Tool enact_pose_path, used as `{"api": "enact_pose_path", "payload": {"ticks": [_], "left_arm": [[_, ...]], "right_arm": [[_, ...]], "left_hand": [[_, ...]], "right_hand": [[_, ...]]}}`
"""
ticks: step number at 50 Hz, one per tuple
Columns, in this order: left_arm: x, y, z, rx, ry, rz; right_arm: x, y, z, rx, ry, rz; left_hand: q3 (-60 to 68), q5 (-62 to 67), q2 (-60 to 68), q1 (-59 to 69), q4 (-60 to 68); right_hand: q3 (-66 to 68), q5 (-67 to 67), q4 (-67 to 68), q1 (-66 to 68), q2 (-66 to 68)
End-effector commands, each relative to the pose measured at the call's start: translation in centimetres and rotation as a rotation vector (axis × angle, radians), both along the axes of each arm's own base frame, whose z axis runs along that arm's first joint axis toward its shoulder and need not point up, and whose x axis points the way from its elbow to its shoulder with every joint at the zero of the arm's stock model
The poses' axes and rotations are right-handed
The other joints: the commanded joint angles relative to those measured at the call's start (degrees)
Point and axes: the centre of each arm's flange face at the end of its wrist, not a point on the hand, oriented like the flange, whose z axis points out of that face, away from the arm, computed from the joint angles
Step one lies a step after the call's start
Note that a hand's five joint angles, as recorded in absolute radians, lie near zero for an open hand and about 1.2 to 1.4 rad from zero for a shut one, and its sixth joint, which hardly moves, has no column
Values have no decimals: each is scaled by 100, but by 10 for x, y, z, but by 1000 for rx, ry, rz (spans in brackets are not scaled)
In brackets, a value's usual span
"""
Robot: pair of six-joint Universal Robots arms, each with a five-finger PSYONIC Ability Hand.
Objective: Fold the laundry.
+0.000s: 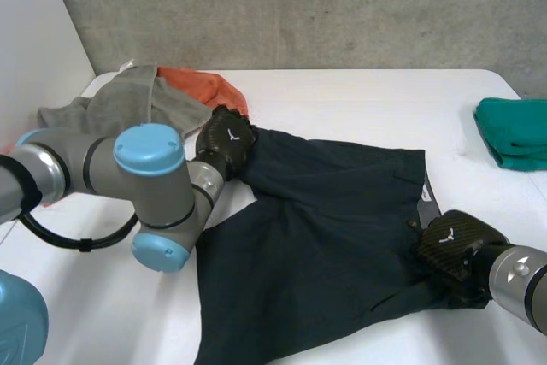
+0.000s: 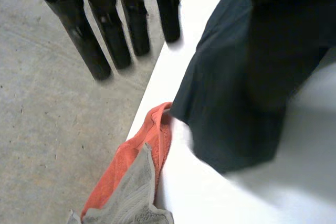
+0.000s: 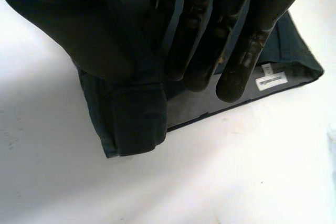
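Dark shorts (image 1: pixel 325 220) lie spread flat across the middle of the table (image 1: pixel 342 100), waistband toward the right arm, legs toward the left; one hand at each end, which reads to me as set-up for a first fold.

Right hand (image 1: pixel 449 245) is on the waistband corner; in its wrist view the fingers (image 3: pixel 241 40) run straight and close together down the inside of the band, thumb (image 3: pixel 68 19) on the outer face, a lip of cloth pinched between them; I'd call that a grip ready to lift. The white label (image 3: pixel 271 81) just beside the fingertips confirms the waist end.

Left hand (image 1: pixel 226 138) is at the far leg hem, near the orange garment (image 1: pixel 205 87); its fingers (image 2: pixel 102 35) are straight and spread with nothing between them, the hem beside them rather than in them; my read is not gripped yet.

Check these yourself: the dark blurred mass beside those fingers could be thumb or lifted cloth, can't tell; the left arm covers part of the near leg in the head view; the right palm hides the corner itself.

Grey garment (image 1: pixel 128 100) overlaps the orange one; teal garment (image 1: pixel 513 130) is cut off at the head view's right edge, well apart from the shorts; likely parked there to keep the fold area free.
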Motion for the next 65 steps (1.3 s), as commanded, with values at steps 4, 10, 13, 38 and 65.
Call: {"api": "enact_pose_path", "payload": {"ticks": [4,10,13,38,65], "left_arm": [[8,19,-7,101,-41,68],[28,47,57,177,138,102],[38,69,83,257,265,112],[87,225,52,949,251,135],[28,113,44,404,332,142]], "right_arm": [[5,-16,9,-66,-107,-59],[10,-28,9,-62,-172,-72],[11,-35,8,-60,-192,-91],[16,-55,-7,-41,-275,-149],[21,-78,1,-185,-297,-127]], "left_hand": [[-2743,-2704,-2708,-2293,-2714],[-2508,-2469,-2472,-2058,-2479],[-2306,-2267,-2271,-1856,-2277],[-1683,-1644,-1648,-1233,-1654],[3933,3972,3968,4383,3962]], "right_hand": [[1223,1307,1190,2250,1241],[1223,1307,1190,2250,1241],[1223,1307,1190,2250,1241],[1223,1307,1190,2250,1241],[1223,1307,1190,2250,1241]]}}
